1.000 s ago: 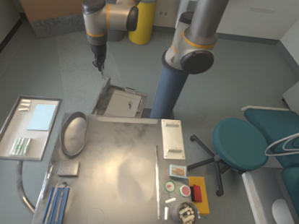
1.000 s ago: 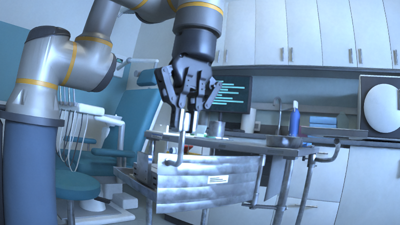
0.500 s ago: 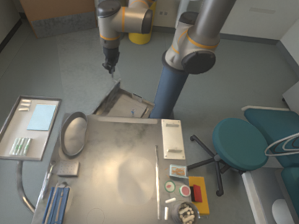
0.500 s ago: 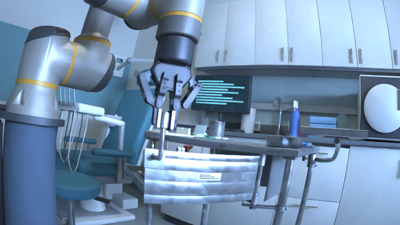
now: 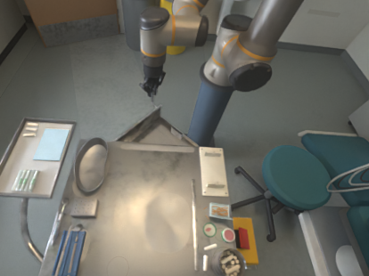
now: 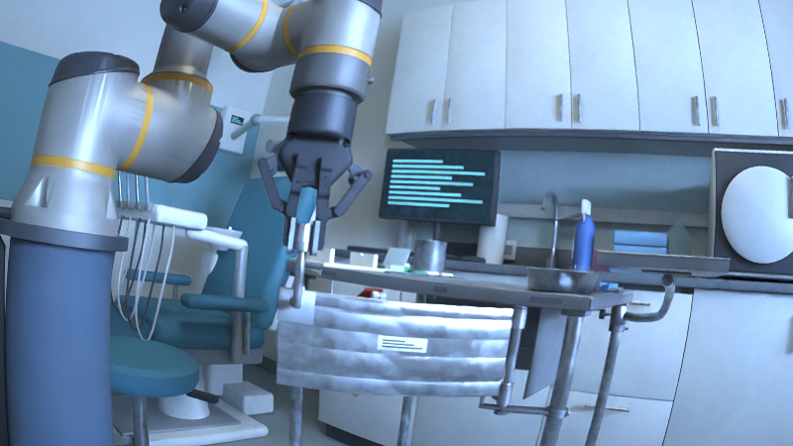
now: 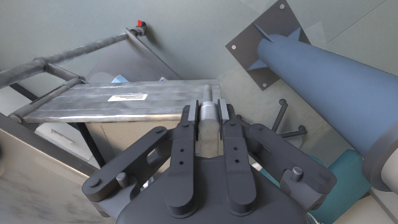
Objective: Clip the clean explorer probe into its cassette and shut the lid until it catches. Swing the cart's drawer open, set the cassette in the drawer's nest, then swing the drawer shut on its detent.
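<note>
The drawer's inside is mostly hidden under the cart top, and I cannot tell whether the cassette lies in it. The drawer (image 6: 394,344) stands swung partly out from the cart's far edge, its labelled front (image 7: 122,101) facing away from the cart. My gripper (image 6: 302,236) (image 7: 208,110) (image 5: 153,92) points down at the free end of that front, and its fingers are closed around the upright drawer handle (image 7: 207,104) (image 6: 298,277). A flat steel case (image 5: 213,170) lies shut on the cart top.
The arm's blue pedestal (image 5: 209,111) stands close beside the open drawer. A teal stool (image 5: 294,176) and dental chair (image 6: 244,266) sit beyond it. The cart top carries a kidney basin (image 5: 90,164), a long probe (image 5: 194,222) and small dishes. A side tray (image 5: 35,156) juts from it.
</note>
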